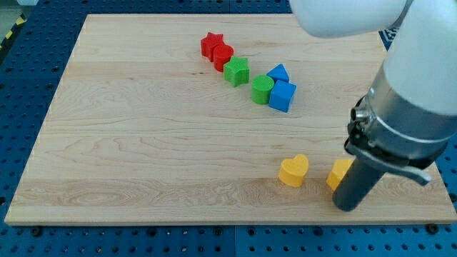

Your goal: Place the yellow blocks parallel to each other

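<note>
A yellow heart-shaped block (293,170) lies near the view's bottom, right of centre. A second yellow block (339,173) lies just to its right, partly hidden behind my rod; its shape cannot be made out. My tip (348,206) rests on the board touching or just below the right yellow block's lower right side. The two yellow blocks are a small gap apart.
A diagonal row of blocks sits at the view's upper middle: a red star (211,43), a red block (223,56), a green star (237,71), a green cylinder (262,89), a blue triangle (278,73) and a blue cube (283,96). The board's bottom edge is close to my rod.
</note>
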Controlling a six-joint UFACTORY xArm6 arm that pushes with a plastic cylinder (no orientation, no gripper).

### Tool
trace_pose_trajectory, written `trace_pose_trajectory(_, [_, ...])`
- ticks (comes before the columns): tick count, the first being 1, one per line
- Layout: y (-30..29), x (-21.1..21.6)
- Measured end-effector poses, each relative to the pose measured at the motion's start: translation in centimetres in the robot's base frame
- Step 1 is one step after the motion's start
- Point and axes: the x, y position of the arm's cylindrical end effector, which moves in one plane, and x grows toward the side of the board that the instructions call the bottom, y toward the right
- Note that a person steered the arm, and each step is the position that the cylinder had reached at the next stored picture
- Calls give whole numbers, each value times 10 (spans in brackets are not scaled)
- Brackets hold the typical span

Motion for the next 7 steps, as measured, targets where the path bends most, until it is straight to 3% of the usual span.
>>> trace_pose_trajectory(1, [19,-6])
trace_pose_trajectory(3, [58,-79])
trace_pose_trajectory(4, [74,-60])
trace_pose_trajectory(5, [77,-3])
trace_pose_trajectory(6, [50,19])
trace_pose_trajectory(7, [11,1])
